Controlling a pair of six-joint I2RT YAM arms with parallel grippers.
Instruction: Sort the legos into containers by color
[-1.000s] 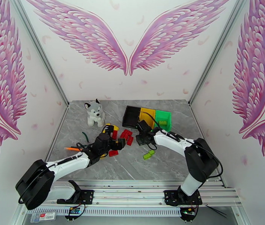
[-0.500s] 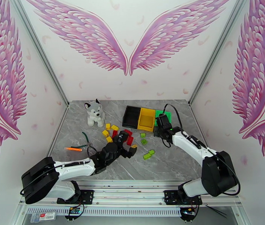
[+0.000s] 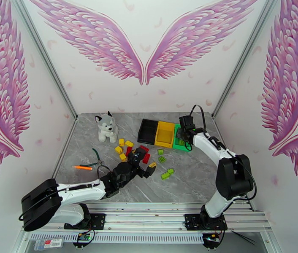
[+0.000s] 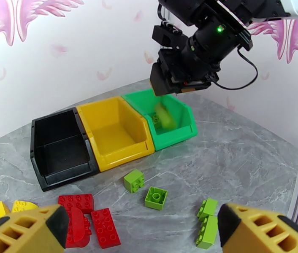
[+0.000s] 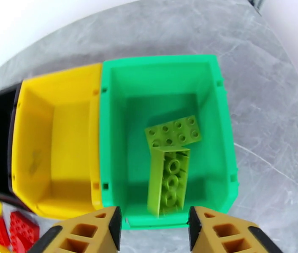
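Three joined containers stand at the back: black point(image 3: 147, 130), yellow point(image 3: 164, 133) and green point(image 3: 182, 142). My right gripper point(image 3: 185, 138) hangs open over the green bin point(image 5: 115, 123). Just beyond its fingertips, a long green lego point(image 5: 168, 180) is free, above a flat green lego point(image 5: 174, 131) on the bin floor. In the left wrist view that brick point(image 4: 164, 114) is a blur under the right gripper point(image 4: 166, 83). My left gripper point(image 3: 142, 163) is open and empty, low over loose red legos point(image 4: 104, 226), green legos point(image 4: 155, 197) and yellow legos point(image 3: 123, 146).
A plush husky point(image 3: 106, 126) sits at the back left. An orange pen point(image 3: 82, 167) and green-handled pliers point(image 3: 95, 154) lie on the left of the grey table point(image 3: 191, 182). White walls close in the table on three sides.
My right gripper went from the table's middle to over the green bin, opened and let a green brick go. My left arm shifted right along the brick pile, still open.
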